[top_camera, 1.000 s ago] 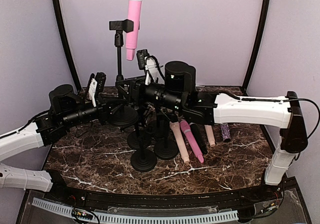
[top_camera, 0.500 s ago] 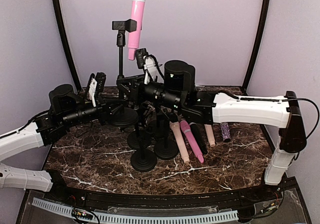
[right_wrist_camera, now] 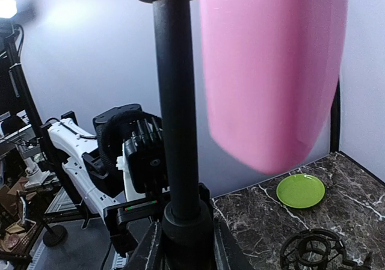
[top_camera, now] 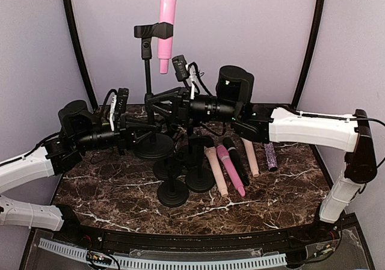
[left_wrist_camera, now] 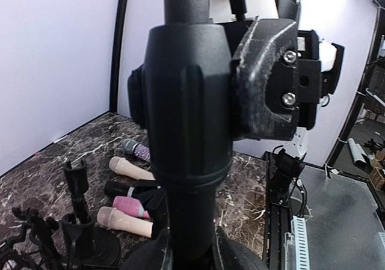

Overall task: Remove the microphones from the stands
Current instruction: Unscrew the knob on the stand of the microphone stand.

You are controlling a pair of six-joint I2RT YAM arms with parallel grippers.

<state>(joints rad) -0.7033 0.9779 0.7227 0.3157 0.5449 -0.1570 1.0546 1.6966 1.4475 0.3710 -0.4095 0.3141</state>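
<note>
Left end effector (top_camera: 144, 127) is clamped low on the stand (top_camera: 147, 71), and right end effector (top_camera: 150, 97) is clamped higher up. Brace with the left, move the right onto the pink microphone (top_camera: 166, 26), and lift it straight out of the clip (top_camera: 147, 30).

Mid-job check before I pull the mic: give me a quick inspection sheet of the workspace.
Surface: dark marbled tabletop, crowded in the middle.
Job's things: pink microphone sits head up in the clip of the black microphone stand.
Clutter: spare black stands; five loose microphones lying in a row; green plate.
Grippers: left gripper shut on the stand's pole, below the collar; right gripper shut on its pole, below the microphone.
Cables: black cable looped at the right wrist.
Surroundings: lilac walls, black frame bars.
</note>
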